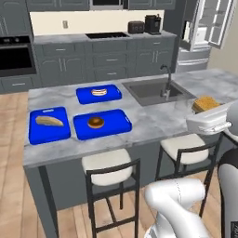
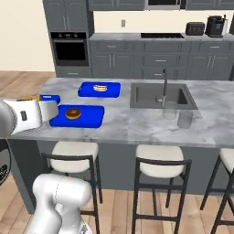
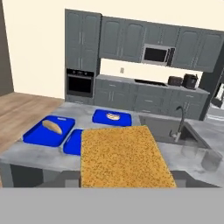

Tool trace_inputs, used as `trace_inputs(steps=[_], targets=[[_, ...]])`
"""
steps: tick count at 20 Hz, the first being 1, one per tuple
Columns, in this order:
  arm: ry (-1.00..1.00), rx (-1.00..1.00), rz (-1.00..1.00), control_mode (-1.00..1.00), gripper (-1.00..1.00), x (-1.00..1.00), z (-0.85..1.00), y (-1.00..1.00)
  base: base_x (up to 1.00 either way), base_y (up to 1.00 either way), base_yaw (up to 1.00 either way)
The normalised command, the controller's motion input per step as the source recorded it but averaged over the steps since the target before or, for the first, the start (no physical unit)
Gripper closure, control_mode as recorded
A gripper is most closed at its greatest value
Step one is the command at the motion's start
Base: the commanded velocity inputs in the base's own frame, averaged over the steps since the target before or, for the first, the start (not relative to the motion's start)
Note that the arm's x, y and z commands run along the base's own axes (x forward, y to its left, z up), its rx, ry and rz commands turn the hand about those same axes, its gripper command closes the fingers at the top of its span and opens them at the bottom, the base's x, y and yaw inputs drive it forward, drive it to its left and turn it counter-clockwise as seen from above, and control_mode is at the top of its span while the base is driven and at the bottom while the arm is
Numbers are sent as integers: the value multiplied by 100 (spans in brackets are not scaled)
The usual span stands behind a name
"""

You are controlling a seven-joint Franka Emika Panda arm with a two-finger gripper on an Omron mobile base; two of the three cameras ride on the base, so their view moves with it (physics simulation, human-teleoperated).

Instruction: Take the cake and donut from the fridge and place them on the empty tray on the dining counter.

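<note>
The tan-brown, speckled, squarish cake piece (image 3: 124,156) sits right at the two-finger gripper (image 3: 124,177), clasped between its jaws; in the hand view it rises from 6 o'clock and covers the middle of the picture. In the left base view the cake (image 1: 206,103) pokes out at 11 o'clock from the white hand, above the near right stretch of the long island counter with the grey-white marble top (image 1: 153,122).

The flat bright blue rectangular tray with rounded corners (image 1: 114,125) lies on that counter, well apart from the held cake, toward 9 o'clock of it in the left base view. The round ring donut with dark brown glaze (image 1: 95,122) rests in the middle of this tray.

Just beside it at 9 o'clock lies a like blue tray bearing a long bread loaf (image 1: 49,121); at 12 o'clock a third blue tray carries a hot dog (image 1: 99,92).

A sunken grey sink (image 1: 153,90) with a dark faucet (image 1: 166,79) sits at 2 o'clock from the donut's tray. The tall grey steel fridge (image 1: 207,28) stands at the far right with a door swung open.
</note>
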Motion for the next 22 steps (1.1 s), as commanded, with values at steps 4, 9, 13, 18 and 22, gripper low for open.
trace_inputs(steps=[4, 9, 13, 18, 22], targets=[[0, 0, 0, 100, 100, 0, 0, 0, 100, 0, 1], [0, 0, 0, 100, 100, 0, 0, 0, 100, 0, 1], [0, 0, 0, 100, 100, 0, 0, 0, 100, -4, 7], [0, 0, 0, 100, 100, 0, 0, 0, 62, 0, 4], [0, 0, 0, 100, 100, 0, 0, 0, 1, 0, 0]])
